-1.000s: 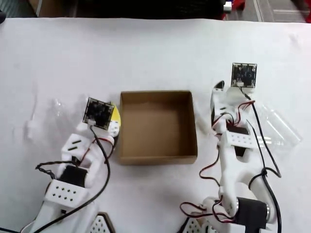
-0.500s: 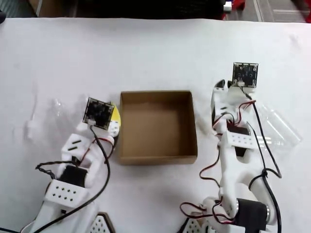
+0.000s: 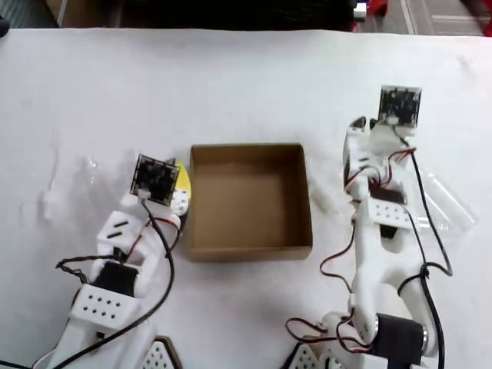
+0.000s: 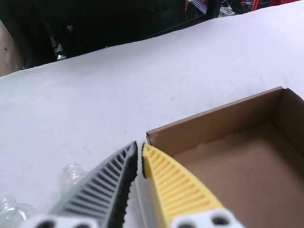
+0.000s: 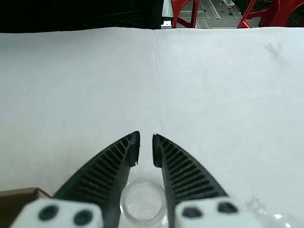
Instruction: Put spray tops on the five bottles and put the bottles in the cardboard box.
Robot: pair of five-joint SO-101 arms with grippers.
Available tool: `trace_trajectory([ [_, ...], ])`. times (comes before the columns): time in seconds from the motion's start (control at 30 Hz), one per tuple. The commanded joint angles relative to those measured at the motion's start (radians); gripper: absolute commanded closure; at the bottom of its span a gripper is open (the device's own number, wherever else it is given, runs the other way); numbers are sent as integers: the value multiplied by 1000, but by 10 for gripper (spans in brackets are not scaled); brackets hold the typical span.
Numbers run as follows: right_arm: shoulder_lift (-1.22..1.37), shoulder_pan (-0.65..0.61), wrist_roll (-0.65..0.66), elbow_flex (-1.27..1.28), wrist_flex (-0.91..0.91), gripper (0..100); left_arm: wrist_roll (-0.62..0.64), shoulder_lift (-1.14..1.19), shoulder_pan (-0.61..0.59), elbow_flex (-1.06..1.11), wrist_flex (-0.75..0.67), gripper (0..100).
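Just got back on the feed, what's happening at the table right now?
The right pincer is open around a clear bottle, with no spray top, to one side of the empty cardboard box. The left pincer is shut on nothing at the box's other side, with more bottles near it.

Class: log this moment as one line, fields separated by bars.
cardboard box: empty | left gripper: shut, beside box corner | right gripper: clear bottle between jaws

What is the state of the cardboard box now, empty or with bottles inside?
Empty. In the high view the cardboard box shows only its bare brown floor; the left wrist view shows the same, no bottle inside.
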Motion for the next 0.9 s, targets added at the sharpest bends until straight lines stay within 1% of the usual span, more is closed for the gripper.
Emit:
trace_trajectory([
  [0.0,-77,-28,-9,-170,199,980,-11,-19,7,-9,-29,976],
  [0.13,-162,-90,-9,-293,384,980,-9,-24,7,-9,-28,976],
  [0.3,-259,-134,-9,-347,469,981,-9,-24,2,-9,-26,976],
  [0.43,-323,-214,-9,-373,567,981,-2,-25,-48,-15,-26,976],
  [0.53,-329,-286,-9,-373,573,981,0,-25,-82,-17,-29,976],
  [0.73,-262,-358,-11,-370,532,981,0,-25,-108,-17,-32,976],
  [0.87,-145,-384,-71,-371,483,981,0,-25,-108,-15,-31,976],
])
